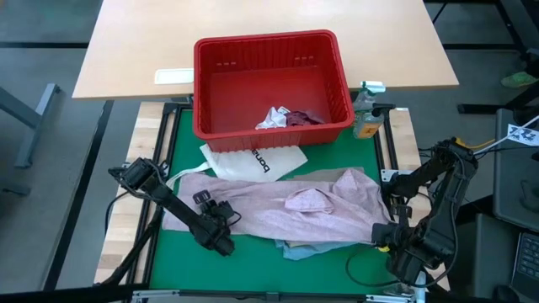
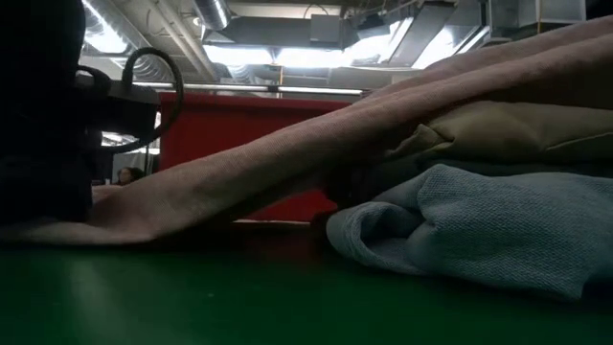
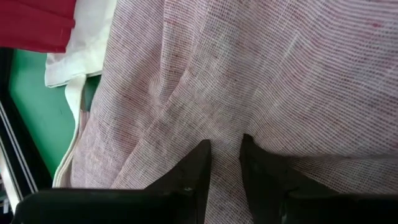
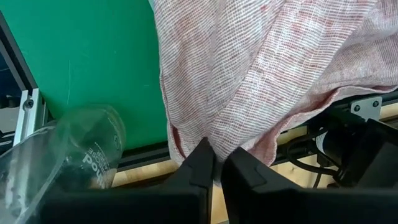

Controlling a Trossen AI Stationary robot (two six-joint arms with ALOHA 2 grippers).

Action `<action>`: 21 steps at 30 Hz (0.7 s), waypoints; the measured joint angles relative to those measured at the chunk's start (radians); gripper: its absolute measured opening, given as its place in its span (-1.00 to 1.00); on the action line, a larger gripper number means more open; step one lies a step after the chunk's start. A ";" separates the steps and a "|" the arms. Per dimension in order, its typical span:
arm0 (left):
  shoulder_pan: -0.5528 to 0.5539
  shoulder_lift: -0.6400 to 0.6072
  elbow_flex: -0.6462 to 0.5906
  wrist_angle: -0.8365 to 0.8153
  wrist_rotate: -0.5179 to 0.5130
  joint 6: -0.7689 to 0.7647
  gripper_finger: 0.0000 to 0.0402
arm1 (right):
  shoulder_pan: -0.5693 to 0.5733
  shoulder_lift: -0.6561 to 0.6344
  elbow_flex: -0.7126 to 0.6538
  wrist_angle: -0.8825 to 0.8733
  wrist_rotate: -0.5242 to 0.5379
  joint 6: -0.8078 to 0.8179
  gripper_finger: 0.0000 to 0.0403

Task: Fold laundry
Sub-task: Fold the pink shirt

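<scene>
A mottled pink garment point(image 1: 286, 206) lies spread across the green mat point(image 1: 253, 269); in the low view it slopes up toward the table's right. Under it lie a beige garment point(image 2: 508, 129) and a light blue one point(image 2: 479, 225). My left gripper point(image 1: 215, 210) is on the pink garment's left part, its fingers a little apart with cloth between them. At the garment's near right corner my right gripper point(image 1: 389, 238) is shut on the cloth. My left gripper has pink cloth point(image 3: 222, 134) between its two fingers, which slant down onto it. Creases run toward the fingers. The cloth here lies low on the mat. One layer or several, I cannot tell. My right gripper pinches the pink garment at its edge point(image 4: 214, 134) near the right corner, between its two fingers. The fingers come from above, pointing down. That end is lifted clear of the mat, and the cloth runs taut down toward the table's left.
A red slotted basket point(image 1: 210, 84) stands at the far side, with a white piece point(image 1: 271, 118) and a maroon piece point(image 1: 305, 118) in it. A white tote bag point(image 1: 253, 160) lies before it. A clear bottle point(image 1: 366, 114) stands at the far right.
</scene>
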 joint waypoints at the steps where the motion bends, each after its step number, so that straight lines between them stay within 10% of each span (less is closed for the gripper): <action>1: -0.002 0.000 0.000 0.001 -0.001 -0.003 -0.58 | 0.000 0.000 0.000 0.000 -0.001 0.000 -0.87; 21: 0.002 0.000 0.145 -0.076 0.002 0.056 -0.58 | -0.011 -0.001 0.000 -0.002 -0.090 -0.034 -0.15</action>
